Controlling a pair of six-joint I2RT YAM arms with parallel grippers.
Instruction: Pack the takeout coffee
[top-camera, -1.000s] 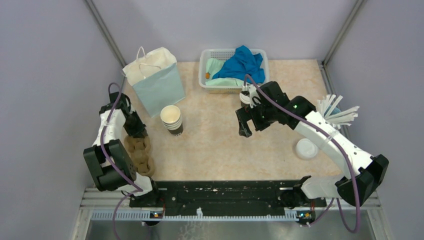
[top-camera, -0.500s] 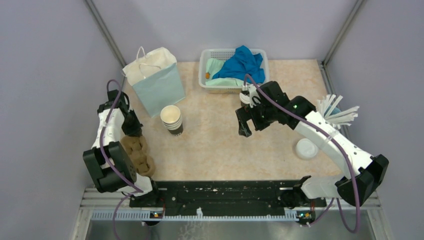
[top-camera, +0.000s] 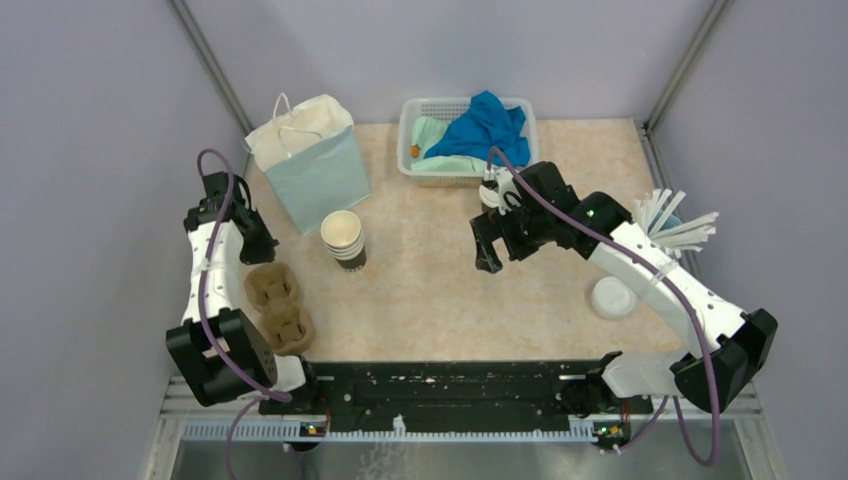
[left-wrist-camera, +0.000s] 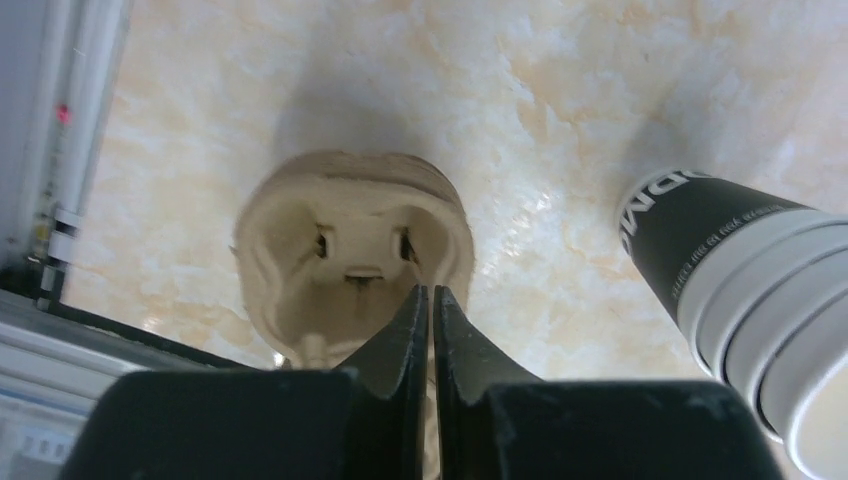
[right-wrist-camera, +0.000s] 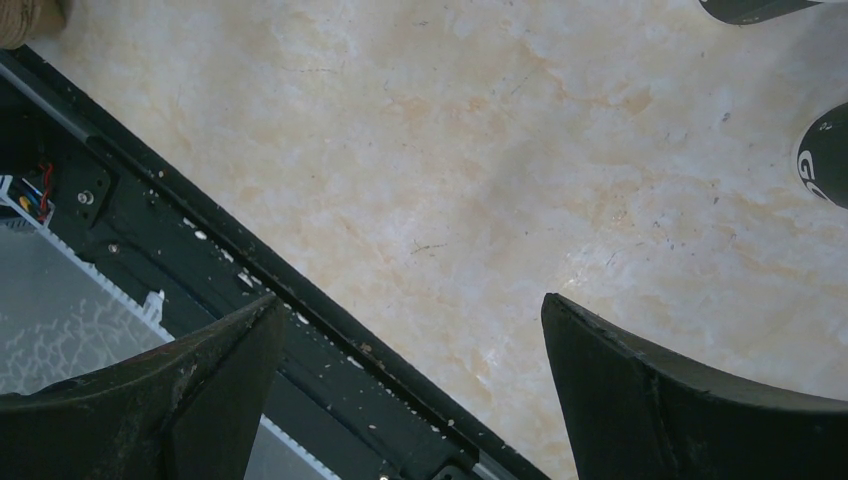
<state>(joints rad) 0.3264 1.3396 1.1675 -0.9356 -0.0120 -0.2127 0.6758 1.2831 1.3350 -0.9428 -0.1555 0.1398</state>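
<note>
Down at the near edge, about eight o'clock on the table (top-camera: 440, 300), we had the brown pulp tray (top-camera: 280, 305) lying flat. The left gripper (left-wrist-camera: 431, 292) hung right over the rim of the tray's far socket, jaws pressed tight together, and we could see nothing caught between them. Across at four o'clock a single white lid (top-camera: 611, 297) sat on its own, well apart from the cups. Moving in, the stack of paper cups (top-camera: 343, 240) stood upright at around ten o'clock, just beyond the tray and beside it, open mouth up, no lid on it. Near the middle, the right gripper (right-wrist-camera: 412, 305) hovered above bare tabletop, jaws spread wide and holding nothing. Out at three o'clock we saw the light blue cup of sticks (top-camera: 675, 225) behind the right arm. Farthest back, the paper bag (top-camera: 310, 160) stood at eleven o'clock, close behind the cups, and at twelve o'clock the white basket (top-camera: 430, 102) held a blue cloth (top-camera: 490, 125).
</note>
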